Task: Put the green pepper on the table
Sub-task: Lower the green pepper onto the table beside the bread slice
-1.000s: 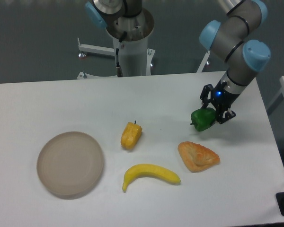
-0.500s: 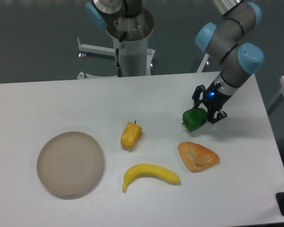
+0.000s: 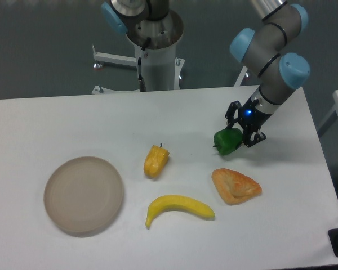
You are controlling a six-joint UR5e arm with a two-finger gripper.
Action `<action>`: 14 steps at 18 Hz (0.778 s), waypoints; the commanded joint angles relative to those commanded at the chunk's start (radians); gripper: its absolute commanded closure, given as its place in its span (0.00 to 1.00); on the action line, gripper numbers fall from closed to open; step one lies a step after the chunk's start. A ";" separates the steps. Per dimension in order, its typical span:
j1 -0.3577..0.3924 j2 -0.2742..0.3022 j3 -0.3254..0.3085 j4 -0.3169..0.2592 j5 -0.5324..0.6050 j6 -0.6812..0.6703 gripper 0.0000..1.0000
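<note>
The green pepper point(image 3: 226, 141) is small, glossy and dark green. It sits low over the white table point(image 3: 73, 124), right of centre; I cannot tell whether it touches the surface. My gripper point(image 3: 236, 134) comes down from the upper right and is shut on the pepper, its black fingers on either side of the top. A blue light glows on the gripper body.
A yellow-orange pepper point(image 3: 156, 161) lies mid-table. A banana point(image 3: 179, 207) lies in front of it. A pastry point(image 3: 235, 186) lies just below the green pepper. A round beige plate point(image 3: 83, 194) sits at the front left. The robot base point(image 3: 155, 50) stands behind the table.
My gripper has moved left in the frame with the green pepper in it, away from the table's right edge. The other objects have not moved.
</note>
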 joint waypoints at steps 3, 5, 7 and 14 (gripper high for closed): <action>-0.002 0.000 0.000 0.000 0.000 0.000 0.58; -0.002 0.000 -0.002 0.000 0.002 0.000 0.58; -0.003 0.000 -0.006 0.002 0.002 0.000 0.58; -0.003 0.000 -0.006 0.002 0.002 0.000 0.55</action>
